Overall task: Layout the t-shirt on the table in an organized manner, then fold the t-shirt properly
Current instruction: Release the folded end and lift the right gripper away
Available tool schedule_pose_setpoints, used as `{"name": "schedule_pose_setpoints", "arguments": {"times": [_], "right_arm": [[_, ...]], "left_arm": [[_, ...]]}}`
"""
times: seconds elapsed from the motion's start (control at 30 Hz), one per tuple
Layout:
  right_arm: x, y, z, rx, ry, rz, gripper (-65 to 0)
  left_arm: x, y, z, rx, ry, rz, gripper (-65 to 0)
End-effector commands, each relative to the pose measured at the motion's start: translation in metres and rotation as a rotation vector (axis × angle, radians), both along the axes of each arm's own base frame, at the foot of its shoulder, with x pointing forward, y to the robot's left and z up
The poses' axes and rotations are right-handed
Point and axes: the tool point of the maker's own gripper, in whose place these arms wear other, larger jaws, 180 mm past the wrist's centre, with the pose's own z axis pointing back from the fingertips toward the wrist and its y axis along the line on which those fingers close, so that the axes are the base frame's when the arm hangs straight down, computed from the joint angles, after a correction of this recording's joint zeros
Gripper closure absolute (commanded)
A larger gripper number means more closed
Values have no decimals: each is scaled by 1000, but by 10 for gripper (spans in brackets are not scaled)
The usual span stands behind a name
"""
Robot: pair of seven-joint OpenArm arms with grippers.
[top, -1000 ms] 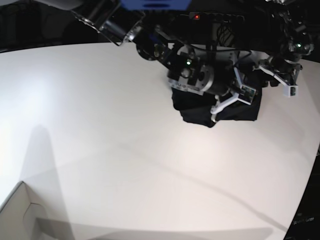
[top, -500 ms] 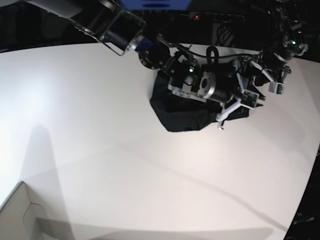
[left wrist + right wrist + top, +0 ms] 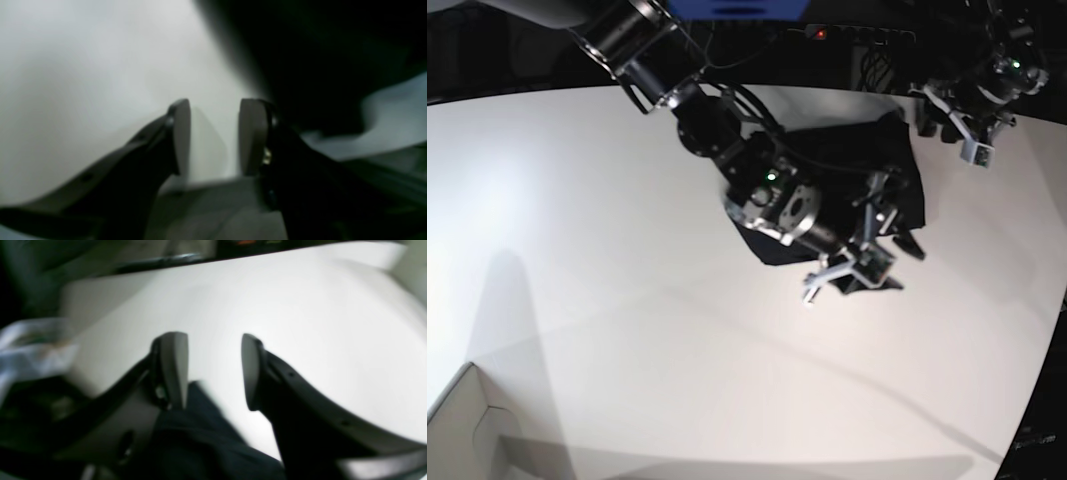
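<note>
Table (image 3: 607,300): large white top with a curved far edge, takes up most of the base view. Faint grey shadow bands cross its near half.

Cardboard box corner (image 3: 462,430): pale, pokes in at the lower left of the base view, well apart from everything else.

T-shirt (image 3: 852,160): plain black, lying rumpled on the table toward the far right, not spread flat. One edge reaches near the table's back rim; the lower part runs under the right arm's wrist (outline there is partly hidden). In the right wrist view a dark fold of it (image 3: 200,443) sits low in the frame, just below the left-hand fingertip.

Right gripper (image 3: 842,275): hangs over the near edge of the shirt, wrist assembly covering the cloth. Right wrist view shows the two grey pads (image 3: 173,366) standing clearly apart with bare white table between them; nothing is pinched between them (image smeared, but the gap is plain).

Left gripper (image 3: 957,125): off the shirt, beside its far right corner near the table's back edge. Left wrist view shows its pads (image 3: 181,133) parted, white table between them, nothing held. Black mass fills the upper right of that view, too blurred to name.
</note>
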Motion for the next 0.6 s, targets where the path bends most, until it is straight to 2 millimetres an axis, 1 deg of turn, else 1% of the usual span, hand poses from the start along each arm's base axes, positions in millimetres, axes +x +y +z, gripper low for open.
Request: {"name": "schedule_pose_setpoints", "arguments": {"times": [0.0,0.03,0.13,0.23,0.3,0.37,0.4,0.47,0.53,0.57], "right_arm": [[6,-3,28,79,-41,-20,-290],[10,-14,28,90,-37,-55,-295],[31,-66,22,84,-35,-183,-302],[39,-114,13,80,-20,-305,-302],[41,-145,2,65,1,-378,-302],[41,-168,-8,50,19,-434,-302],[39,-181,-12,41,26,-463,-302],[32,-205,-21,20,39,-514,-302],[25,-227,-25,2,46,-559,-302],[20,-234,-27,-2,49,-576,-302]], "left_arm": [[8,6,16,14,-57,3,-240],[7,11,21,27,-67,11,-240],[13,19,40,28,-124,40,-240],[24,15,64,-28,-211,47,-240],[35,4,83,-58,-274,25,-240],[46,-9,100,-89,-334,7,-240],[55,-22,109,-108,-371,-14,-240],[67,-47,116,-140,-403,-59,-240],[78,-69,115,-159,-414,-101,-240],[83,-80,114,-160,-415,-122,-241]]}}
